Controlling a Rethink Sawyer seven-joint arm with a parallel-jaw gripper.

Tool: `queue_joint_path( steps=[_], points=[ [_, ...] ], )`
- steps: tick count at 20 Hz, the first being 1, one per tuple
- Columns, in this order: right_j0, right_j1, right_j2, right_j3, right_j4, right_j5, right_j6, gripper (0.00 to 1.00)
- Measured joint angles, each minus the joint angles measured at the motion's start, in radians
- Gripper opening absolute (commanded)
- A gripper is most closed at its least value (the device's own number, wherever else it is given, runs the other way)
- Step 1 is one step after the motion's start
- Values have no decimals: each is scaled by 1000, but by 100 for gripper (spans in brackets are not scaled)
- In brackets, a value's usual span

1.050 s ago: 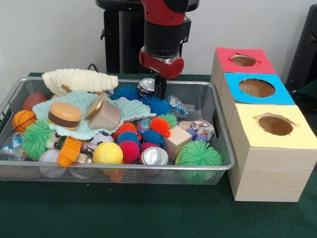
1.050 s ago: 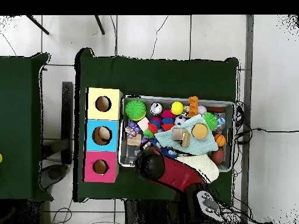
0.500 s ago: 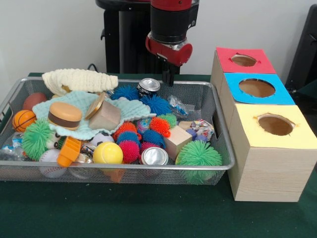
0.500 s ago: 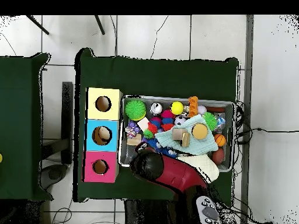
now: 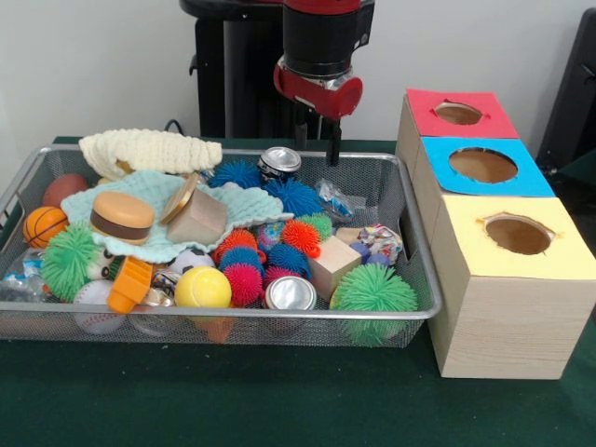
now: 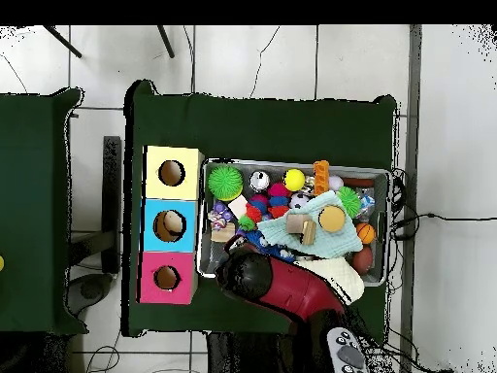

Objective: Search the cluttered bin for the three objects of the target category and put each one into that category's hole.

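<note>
My gripper [image 5: 317, 140] hangs open above the back rim of the wire bin [image 5: 410, 312], with nothing between its two black fingers [image 5: 333, 144]. Just left of it and lower, a silver can [image 5: 279, 160] stands among blue spiky balls [image 5: 296, 197]. A second can [image 5: 291, 292] lies at the bin's front, next to a wooden cube [image 5: 332, 264] and a green spiky ball [image 5: 372, 291]. Three wooden boxes stand right of the bin, each with a hole: red [image 5: 494, 119], blue [image 5: 531, 177] and yellow [image 5: 559, 247]. In the overhead view the arm [image 6: 254, 276] hides the gripper.
The bin also holds a toy burger [image 5: 122, 216] on a mint cloth [image 5: 247, 207], a cream knit piece [image 5: 149, 149], a yellow ball [image 5: 202, 288], a basketball [image 5: 44, 224] and orange and red spiky balls [image 5: 300, 235]. Green cloth [image 5: 279, 400] covers the table.
The gripper has risen out of the bin's back area, shifted slightly right, and its fingers have spread apart. Nothing came up with it; the bin's contents look unmoved.
</note>
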Motion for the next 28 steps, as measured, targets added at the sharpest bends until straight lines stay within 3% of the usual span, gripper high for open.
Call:
queue_joint_path(
  steps=[8,14,25,26,28],
  points=[
    [-19,17,24,0,0,-10,0,100],
    [-33,72,35,-15,0,-56,0,100],
    [-38,210,58,-139,0,-69,0,100],
    [-39,218,66,-156,0,-69,0,0],
    [-42,221,71,-162,-1,-69,0,0]
  ],
)
